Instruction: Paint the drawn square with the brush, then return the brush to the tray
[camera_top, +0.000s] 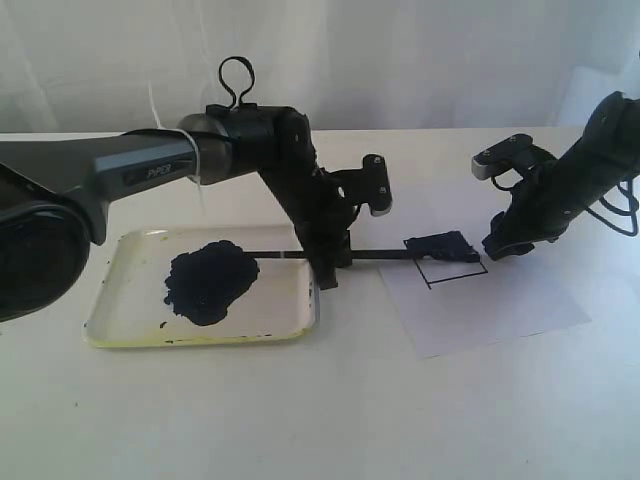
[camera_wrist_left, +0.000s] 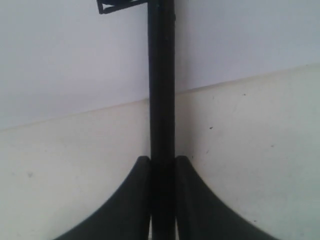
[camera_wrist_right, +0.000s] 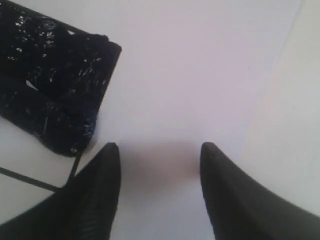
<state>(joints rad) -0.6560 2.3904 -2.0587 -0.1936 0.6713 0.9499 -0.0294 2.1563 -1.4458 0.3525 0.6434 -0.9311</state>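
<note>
Here we see the left end effector at the centre of the exterior frame, its jaws clamped on the brush. The brush lies level, its tip on the square right of centre. The square's upper strip is blue-black and its lower part white. The tray sits at lower left on the counter, with a paint blob in it. The right end effector stands half open and empty just beside the square's right edge, above the paper.
</note>
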